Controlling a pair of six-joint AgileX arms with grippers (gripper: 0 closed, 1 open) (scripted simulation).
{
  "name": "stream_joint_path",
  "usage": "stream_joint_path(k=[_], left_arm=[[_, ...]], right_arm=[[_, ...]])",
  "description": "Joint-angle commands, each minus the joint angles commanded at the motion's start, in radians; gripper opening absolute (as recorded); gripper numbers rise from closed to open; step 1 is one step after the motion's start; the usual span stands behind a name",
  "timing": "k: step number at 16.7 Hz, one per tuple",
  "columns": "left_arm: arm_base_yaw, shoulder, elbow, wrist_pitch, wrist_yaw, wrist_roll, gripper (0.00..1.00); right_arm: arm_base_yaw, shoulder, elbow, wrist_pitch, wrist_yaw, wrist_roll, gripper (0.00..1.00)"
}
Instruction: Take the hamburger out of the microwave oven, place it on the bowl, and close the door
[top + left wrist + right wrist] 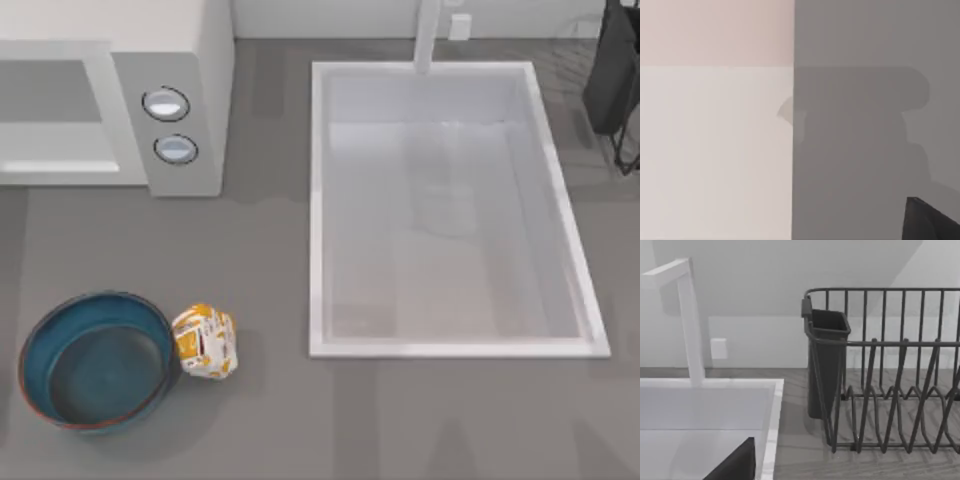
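On the grey table, seen from above:
Surface: a plain matte grey countertop (400,420) running up to a pale wall at the back.
Microwave: the large white boxy microwave oven (175,60) sits at the back left, with its grey control panel and two silver-ringed knobs; its door stands open, swung out of view to the left, and the pale inside shows at the front.
Bowl: the round deep blue bowl with a reddish-orange rim (40,340) stands at the front left.
Hamburger: the small lump wrapped in white paper with orange-yellow patches (205,343) lies on the table, touching the bowl's right side, outside it.
Sink: a big white rectangular sink (320,200) with a white faucet (427,35) takes up the middle and right.
Rack: a dark wire dish rack (900,390) with a dark cutlery cup (826,365) stands at the far right, just beside the sink.
Grippers: whether either one's fingers are wide or narrow, I cannot tell.
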Motion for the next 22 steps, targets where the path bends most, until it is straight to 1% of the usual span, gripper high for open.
stream_joint_path(k=[3,5,10,12,14,18,20,22], left_arm=[[-0.06,-0.11,-0.149,0.067,-0.03,-0.067,0.0],[-0.087,-0.159,-0.203,0.097,-0.043,-0.097,0.0],[-0.088,-0.167,-0.216,0.102,-0.042,-0.105,0.0],[-0.105,-0.184,-0.232,0.11,-0.054,-0.121,0.0],[-0.162,-0.243,-0.288,0.13,-0.089,-0.177,0.0],[-0.339,-0.427,-0.443,0.187,-0.183,-0.338,0.0],[-0.386,-0.474,-0.489,0.206,-0.215,-0.385,0.0],[-0.393,-0.482,-0.496,0.21,-0.221,-0.392,0.0]], right_arm=[[0.0,0.0,0.0,0.0,0.0,0.0,1.0],[0.0,0.0,0.0,0.0,0.0,0.0,1.0],[0.0,0.0,0.0,0.0,0.0,0.0,1.0],[0.0,0.0,0.0,0.0,0.0,0.0,1.0],[0.0,0.0,0.0,0.0,0.0,0.0,1.0],[0.0,0.0,0.0,0.0,0.0,0.0,1.0],[0.0,0.0,0.0,0.0,0.0,0.0,1.0],[0.0,0.0,0.0,0.0,0.0,0.0,1.0]])
